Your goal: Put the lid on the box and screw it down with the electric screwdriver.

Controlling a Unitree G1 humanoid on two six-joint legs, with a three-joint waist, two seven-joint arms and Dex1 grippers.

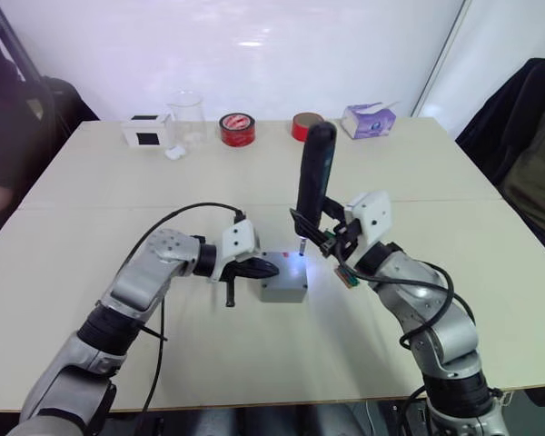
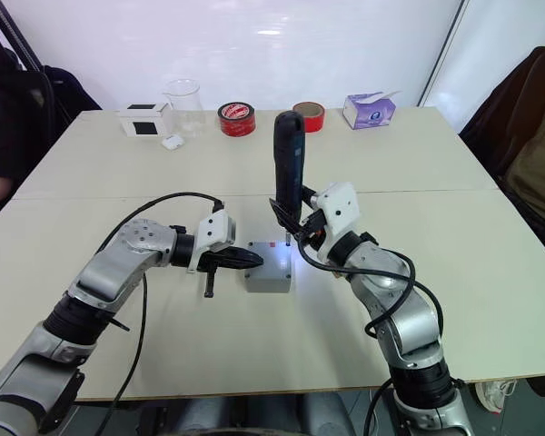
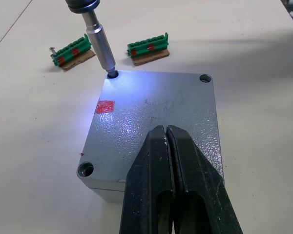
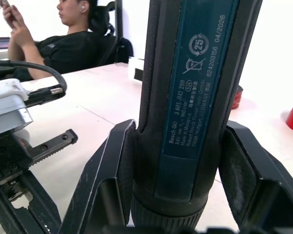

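The grey box (image 1: 282, 292) sits mid-table with the lid (image 3: 156, 112) on top of it; a small red mark (image 3: 105, 107) shows on the lid. My left gripper (image 3: 165, 129) is shut, its tips resting on the lid's left part. My right gripper (image 1: 322, 234) is shut on the black electric screwdriver (image 1: 314, 173), held upright. The screwdriver's metal bit (image 3: 100, 44) stands in the lid's corner hole nearest the red mark, and white light falls on that corner. Two of the other three corner holes are plainly visible.
Two green terminal blocks (image 3: 72, 51) (image 3: 147, 48) lie just to the right of the box. Along the far edge stand a white box with a black face (image 1: 147, 133), a glass beaker (image 1: 187, 116), two red tape rolls (image 1: 237, 129) and a tissue pack (image 1: 368, 119). A person (image 4: 63, 39) sits beyond the table's left side.
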